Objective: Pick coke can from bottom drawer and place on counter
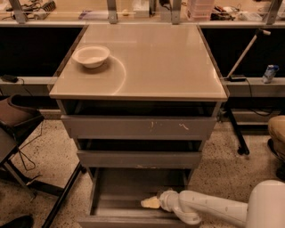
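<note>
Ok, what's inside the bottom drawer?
The gripper reaches into the bottom drawer from the right, over its grey floor. No coke can shows; the arm and drawer front could hide one.

A lab: cluttered back bench (213,11), speckled floor (222,164); gripper (150,203) inside bottom drawer (133,185).

Drawers counted: three, being the top drawer (138,127), the middle drawer (138,159) and the open bottom drawer (129,187). One counter (156,67), bearing one white bowl (91,56). One arm (213,209), its one gripper (150,203) inside the bottom drawer.
</note>
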Motion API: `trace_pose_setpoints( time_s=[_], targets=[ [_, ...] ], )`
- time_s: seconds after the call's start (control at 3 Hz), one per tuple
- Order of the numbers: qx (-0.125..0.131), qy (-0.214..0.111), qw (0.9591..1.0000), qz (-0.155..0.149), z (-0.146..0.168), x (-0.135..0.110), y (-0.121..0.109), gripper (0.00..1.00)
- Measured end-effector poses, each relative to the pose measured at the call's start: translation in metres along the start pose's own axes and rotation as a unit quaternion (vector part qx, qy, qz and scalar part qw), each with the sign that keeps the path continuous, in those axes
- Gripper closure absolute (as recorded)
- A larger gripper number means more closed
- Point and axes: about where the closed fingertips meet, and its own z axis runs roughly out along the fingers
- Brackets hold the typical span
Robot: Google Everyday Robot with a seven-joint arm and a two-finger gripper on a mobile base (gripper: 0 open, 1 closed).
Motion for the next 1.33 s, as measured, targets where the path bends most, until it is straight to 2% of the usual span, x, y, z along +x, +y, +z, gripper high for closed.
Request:
trace_pose_setpoints(
  time_s=[0.67, 1.33],
  targets=[
    [0.0, 0.0, 1.0, 0.0, 0.0, 0.0, 0.0, 0.41],
    [-0.007, -0.004, 0.9999, 0.007, -0.0037, 0.0002, -0.0008, 0.89]
  ],
)
